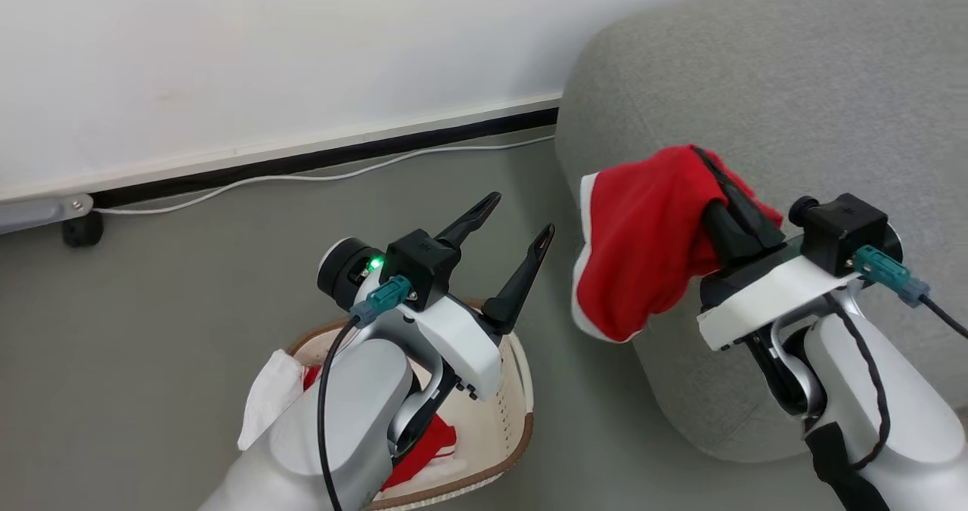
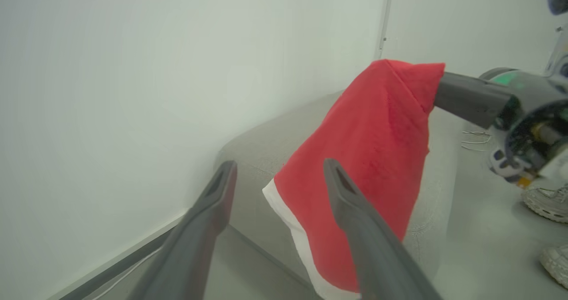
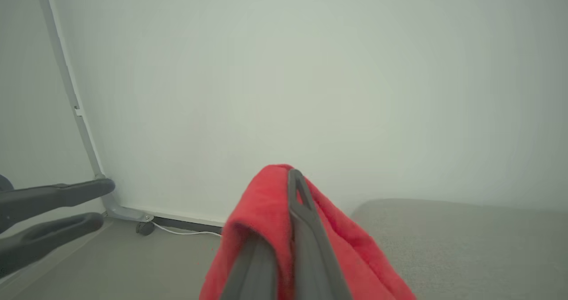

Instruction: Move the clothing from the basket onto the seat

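The right gripper (image 1: 707, 165) is clamped shut on a plain red garment with white trim (image 1: 643, 246). It pinches a bunched fold near the top, so the rest of the cloth hangs loosely below the dark fingers. In the head view the garment dangles in the air just in front of the rounded corner of the light-grey sofa (image 1: 794, 80). It is held above the floor and has not been laid on the seat. The right wrist view shows red cloth wrapped around both closed fingers, with the sofa's upholstery to the right and below.

The left gripper (image 1: 520, 215) is spread wide and holds nothing. It hovers above the cream laundry basket (image 1: 508, 420), which stands on the grey floor to the left of the sofa. A second red-and-white garment (image 1: 435, 447) lies inside the basket, partly hidden by the left forearm. Any lettering on it cannot be made out.

The step in hand appears to be carrying the first garment to the seat. The next move probably calls for taking the right gripper further over the top of the sofa and lowering it until the cloth rests on the cushion. The gripper would then let go. After that the empty left gripper is well placed to reach down for the garment left in the basket.
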